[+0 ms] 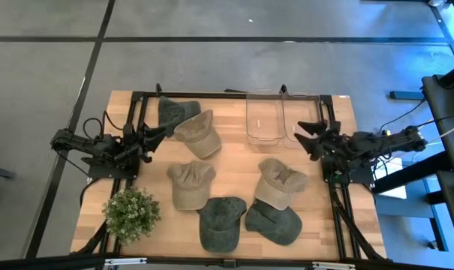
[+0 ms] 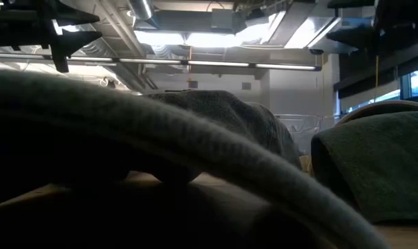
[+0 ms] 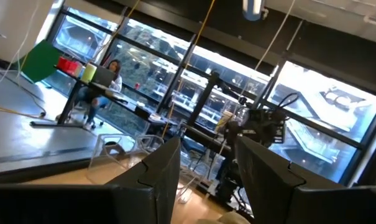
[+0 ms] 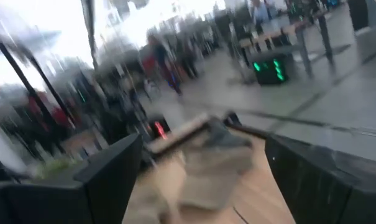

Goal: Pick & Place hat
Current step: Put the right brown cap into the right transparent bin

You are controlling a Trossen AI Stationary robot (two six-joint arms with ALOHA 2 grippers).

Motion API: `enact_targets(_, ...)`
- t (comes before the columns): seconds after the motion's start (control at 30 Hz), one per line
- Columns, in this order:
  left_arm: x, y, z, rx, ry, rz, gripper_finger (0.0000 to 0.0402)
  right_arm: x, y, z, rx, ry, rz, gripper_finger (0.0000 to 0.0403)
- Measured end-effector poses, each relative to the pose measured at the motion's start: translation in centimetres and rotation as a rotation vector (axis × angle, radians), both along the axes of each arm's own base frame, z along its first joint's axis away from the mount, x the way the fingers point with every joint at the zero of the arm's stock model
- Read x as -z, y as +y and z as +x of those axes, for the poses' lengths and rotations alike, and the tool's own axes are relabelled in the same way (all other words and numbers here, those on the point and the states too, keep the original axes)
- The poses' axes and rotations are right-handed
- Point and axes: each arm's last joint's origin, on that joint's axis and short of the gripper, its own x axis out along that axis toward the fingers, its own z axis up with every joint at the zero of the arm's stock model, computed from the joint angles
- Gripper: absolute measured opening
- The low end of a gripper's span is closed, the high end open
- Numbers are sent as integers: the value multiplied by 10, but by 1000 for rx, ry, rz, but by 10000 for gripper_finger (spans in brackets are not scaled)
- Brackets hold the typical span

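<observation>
A grey concrete floor surrounds a wooden table (image 1: 234,161) in a black frame; through the left wrist view a glazed wall shows beyond it, with a person (image 3: 107,78) seated at a desk far off.

Six hats lie on the table: a dark one (image 1: 172,112) at the far left, a tan one (image 1: 198,133) just beside it, a tan one (image 1: 190,184) in the middle, a tan one (image 1: 279,182) to the right, and two dark ones (image 1: 221,223) (image 1: 274,222) along the near edge. A potted plant (image 1: 131,214) stands at the near left corner. Two clear bins (image 1: 264,118) (image 1: 303,116) sit side by side at the far edge, and both look empty from above.

As a judgement, the task is barely begun: no hat is in a bin or in a gripper, so every pick and place remains.

The left gripper (image 1: 153,136) waits at the table's left edge, jaws apart and holding nothing; the nearest hats are the far-left dark and tan ones, just beside its tips but not between them. The right gripper (image 1: 308,135) hovers near the right bin, jaws spread wide and holding nothing. The right tan hat lies nearer than its tips, apart from them.
</observation>
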Motion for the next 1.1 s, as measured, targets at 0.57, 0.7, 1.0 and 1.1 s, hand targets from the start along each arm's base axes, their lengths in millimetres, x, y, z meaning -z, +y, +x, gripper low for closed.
enact_targets(0.57,0,0,0,8,-32,-59,155,4,18,69,9,839,512,326)
enact_targets(0.7,1,0,0,8,-21,-56,155,27,22,79,31,1024,596,316)
enact_targets(1.0,2,0,0,9,-9,-53,155,60,23,95,134,1239,633,290)
enact_targets(1.1,2,0,1,9,-1,-51,155,71,20,101,160,1293,643,283)
